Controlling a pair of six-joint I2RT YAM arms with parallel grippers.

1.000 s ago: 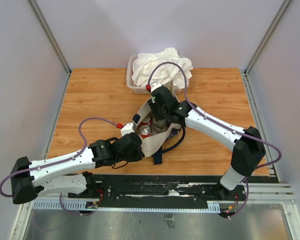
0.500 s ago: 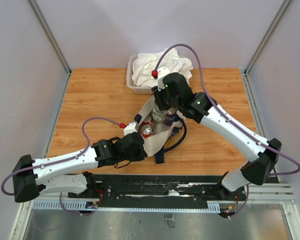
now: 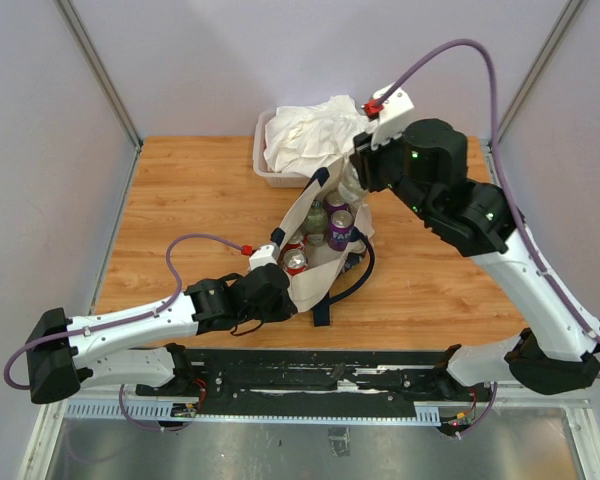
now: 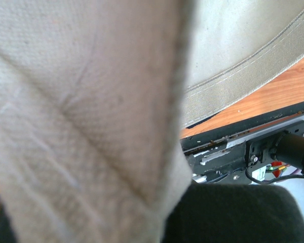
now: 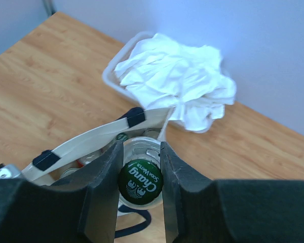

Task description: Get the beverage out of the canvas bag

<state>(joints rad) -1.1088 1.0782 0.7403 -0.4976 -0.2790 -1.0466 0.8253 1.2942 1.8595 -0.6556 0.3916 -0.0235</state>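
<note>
The cream canvas bag [image 3: 300,212] stands open mid-table, with several cans inside, two red and two purple [image 3: 340,230]. My right gripper [image 3: 358,172] is raised above the bag's far rim, shut on the neck of a clear glass bottle [image 3: 351,192]. In the right wrist view its green "Chang Soda Water" cap [image 5: 140,178] sits between my fingers [image 5: 104,177], with the bag mouth [image 5: 91,144] below. My left gripper [image 3: 283,288] is shut on the bag's near rim. Cream canvas [image 4: 91,101] fills most of the left wrist view.
A clear tub of white cloth [image 3: 320,135] stands at the back, just behind the bag and close to the lifted bottle. The bag's navy strap [image 3: 355,280] loops onto the wooden table [image 3: 180,200] at the bag's right. The black base rail [image 3: 310,375] runs along the near edge.
My right arm has risen and swung back and to the right, lifting the bottle up from inside the bag. My left gripper still holds the near rim.
</note>
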